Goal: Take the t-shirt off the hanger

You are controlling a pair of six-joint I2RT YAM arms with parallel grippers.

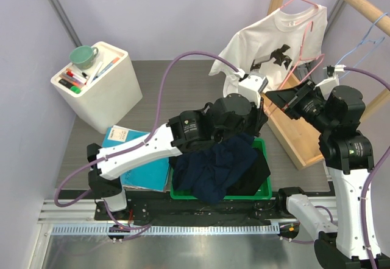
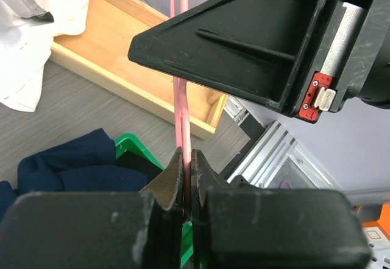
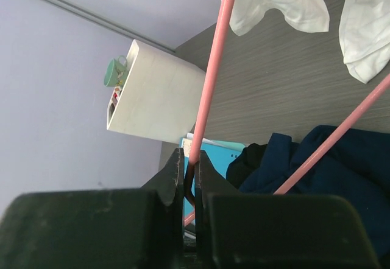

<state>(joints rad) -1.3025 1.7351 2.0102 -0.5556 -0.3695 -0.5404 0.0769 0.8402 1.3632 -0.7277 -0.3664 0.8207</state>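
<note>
Over the grey table, left gripper and right gripper each pinch the pink hanger, probably to slide the white t-shirt off.

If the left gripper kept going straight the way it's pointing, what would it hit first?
Most likely the black housing of the right arm, looming just ahead of the left gripper, which is shut on the thin pink wire hanger. How near is unclear.

No text is legible: the t-shirt carries only a dark graphic, and the blue book's white label is too small.
</note>
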